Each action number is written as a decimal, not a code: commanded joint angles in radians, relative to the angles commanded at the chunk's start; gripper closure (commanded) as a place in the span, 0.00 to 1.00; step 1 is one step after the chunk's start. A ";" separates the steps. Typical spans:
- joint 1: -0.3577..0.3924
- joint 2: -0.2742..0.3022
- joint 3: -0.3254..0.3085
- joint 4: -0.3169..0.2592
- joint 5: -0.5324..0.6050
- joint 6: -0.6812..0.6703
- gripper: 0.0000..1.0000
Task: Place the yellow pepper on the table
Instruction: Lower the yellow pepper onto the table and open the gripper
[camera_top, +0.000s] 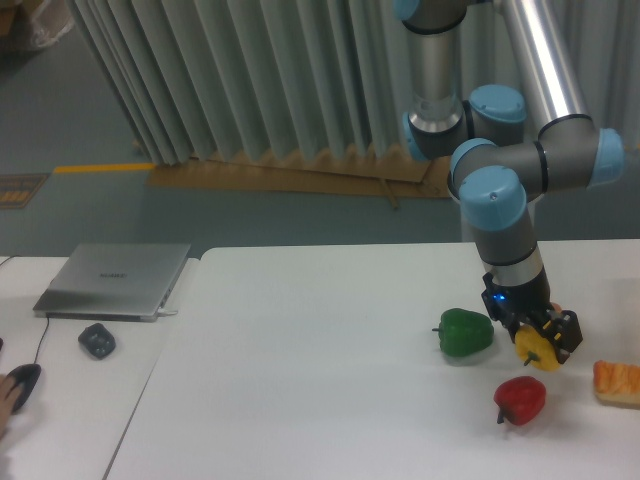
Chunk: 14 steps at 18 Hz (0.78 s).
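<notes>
Gripper (537, 340): black fingers clamped on the yellow pepper (535, 349), one each side; blue light glowing on the wrist just above.
Yellow pepper: held in the gripper, over the table (300, 360), right half. Can't tell if it touches the top.
Yellow vs green: yellow is just right of the green pepper (465, 332) in view, no contact.
Yellow vs red: red pepper (520, 398) lies just below it, nearer the camera, clear gap between.
Arm: grey tubes w/ blue joint caps, coming down from the upper right, last link near vertical over the gripper.
Table: big white top, rounded corner at upper left.
Right edge: orange, bread-like item (618, 381) cut off by the frame, on the table, near the red pepper.
Desk (70, 390): smaller white one at left, butting the table.
Laptop (115, 280): closed, silver, on the desk.
Desk extras: dark lump (97, 340) in front of the laptop; mouse (20, 381) at far left, fingers (6, 392) on it.
Backdrop: pale pleated curtain, yellow floor line.
</notes>
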 joint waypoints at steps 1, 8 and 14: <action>0.003 -0.002 -0.009 -0.002 0.021 0.020 0.58; 0.003 0.000 -0.031 -0.014 0.048 0.083 0.35; 0.000 -0.002 -0.031 -0.012 0.051 0.085 0.28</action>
